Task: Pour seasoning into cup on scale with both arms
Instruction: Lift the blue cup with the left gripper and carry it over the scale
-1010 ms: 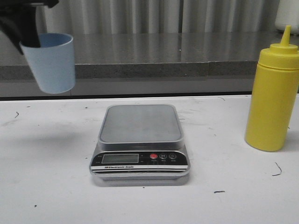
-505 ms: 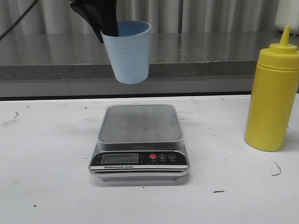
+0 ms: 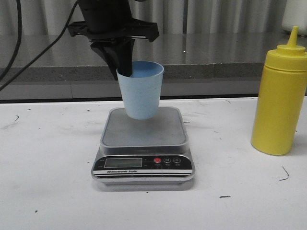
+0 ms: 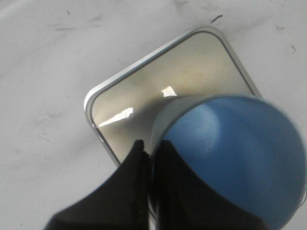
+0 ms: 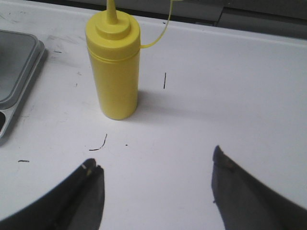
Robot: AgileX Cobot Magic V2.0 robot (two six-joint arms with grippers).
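Cup [image 3: 140, 91] pinched at the rim by left gripper [image 3: 125, 62], one finger inside, one outside. Hangs tilted over scale [image 3: 144, 127], bottom at the plate's back edge; touching or not, cannot tell. Best to lower slowly, stand it straight, slide nearer the middle, then let go gently so no tipping. Bottle [image 3: 279, 100] upright on the table, well apart on the right, cap off its tip. Right gripper [image 5: 156, 184] spread wide, holding nothing, well short of bottle, high above the table, not yet in place to grab.

Even, bright light; glare patches on the scale [image 4: 168, 96] platform, close cup [image 4: 230, 153] blurred, shadows soft.
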